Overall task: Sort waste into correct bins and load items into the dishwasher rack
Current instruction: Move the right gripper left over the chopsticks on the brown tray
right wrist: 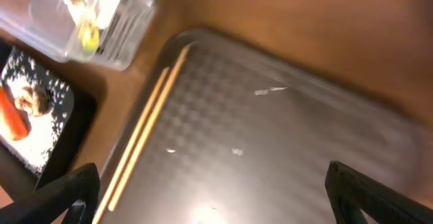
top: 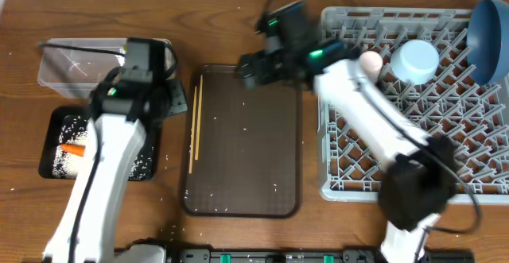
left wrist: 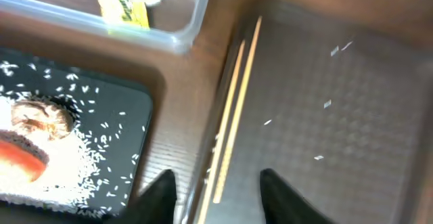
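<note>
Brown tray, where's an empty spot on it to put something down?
Most of the brown tray is bare, from the chopsticks along its left edge across to its right rim, with only stray rice grains. Crowded: the black tray, heaped with more grains and a carrot.

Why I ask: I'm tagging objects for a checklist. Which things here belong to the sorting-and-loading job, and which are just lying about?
Job:
- chopsticks
- carrot
- brownish lump
- rice
- wrapper
- clear tub
- black tray
- dishwasher rack
- dark blue bowl

Lying about:
- brown serving tray
- wooden table
</note>
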{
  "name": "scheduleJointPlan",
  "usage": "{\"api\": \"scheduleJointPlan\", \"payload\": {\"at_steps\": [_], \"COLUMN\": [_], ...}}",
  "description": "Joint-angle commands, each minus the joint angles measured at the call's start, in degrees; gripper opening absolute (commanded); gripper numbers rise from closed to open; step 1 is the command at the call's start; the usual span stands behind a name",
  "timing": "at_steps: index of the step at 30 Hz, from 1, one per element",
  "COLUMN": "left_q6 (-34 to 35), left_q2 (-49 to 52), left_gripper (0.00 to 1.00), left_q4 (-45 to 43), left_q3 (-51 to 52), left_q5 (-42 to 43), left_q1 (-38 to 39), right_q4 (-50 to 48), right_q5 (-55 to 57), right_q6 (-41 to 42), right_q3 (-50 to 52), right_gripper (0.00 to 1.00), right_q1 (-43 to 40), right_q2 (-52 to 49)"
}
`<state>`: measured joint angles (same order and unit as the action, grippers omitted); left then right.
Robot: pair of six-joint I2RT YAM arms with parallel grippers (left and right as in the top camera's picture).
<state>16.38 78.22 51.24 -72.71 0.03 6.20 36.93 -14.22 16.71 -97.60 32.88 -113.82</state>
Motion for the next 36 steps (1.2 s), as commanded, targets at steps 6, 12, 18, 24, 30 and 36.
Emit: {"api": "scheduleJointPlan", "payload": {"at_steps": [6, 12, 18, 24, 30, 36], "left_q6": [0.9, 0.9, 4.4, 5.0, 5.0, 5.0], "left_q2": [-2.5, -2.3, -2.3, -2.3, -2.3, -2.3], "left_gripper": [0.53, 0.52, 0.52, 0.53, 0.52, 0.52], "left_q4": [2.3, 4.9, 7.4, 7.9, 7.9, 8.4], "left_q3": [-0.9, -0.5, -0.5, -0.5, -0.5, -0.5], "left_q5": [-0.8, -5.2, -7.1, -7.1, -7.1, -7.1], "left_q1": [-0.5, -2.8, -7.7, -8.9, -8.9, -8.9], "right_q4": [-10.0, -13.9, -14.5, -14.8, -15.1, -12.7], "right_q5": [7.6, 16.2, 20.7, 20.7, 19.7, 17.6], "right_q6": [11.6, 11.5, 11.6, 12.7, 13.3, 14.1], "right_q3": [0.7, 0.7, 0.7, 0.6, 0.6, -0.4], "right_gripper": [0.92, 0.59, 0.52, 0.47, 0.45, 0.4], "right_q1": [10.8, 15.8, 18.3, 18.2, 18.3, 18.5], "right_q2": [-9.7, -12.9, -16.6, -18.2, -19.7, -20.7]}}
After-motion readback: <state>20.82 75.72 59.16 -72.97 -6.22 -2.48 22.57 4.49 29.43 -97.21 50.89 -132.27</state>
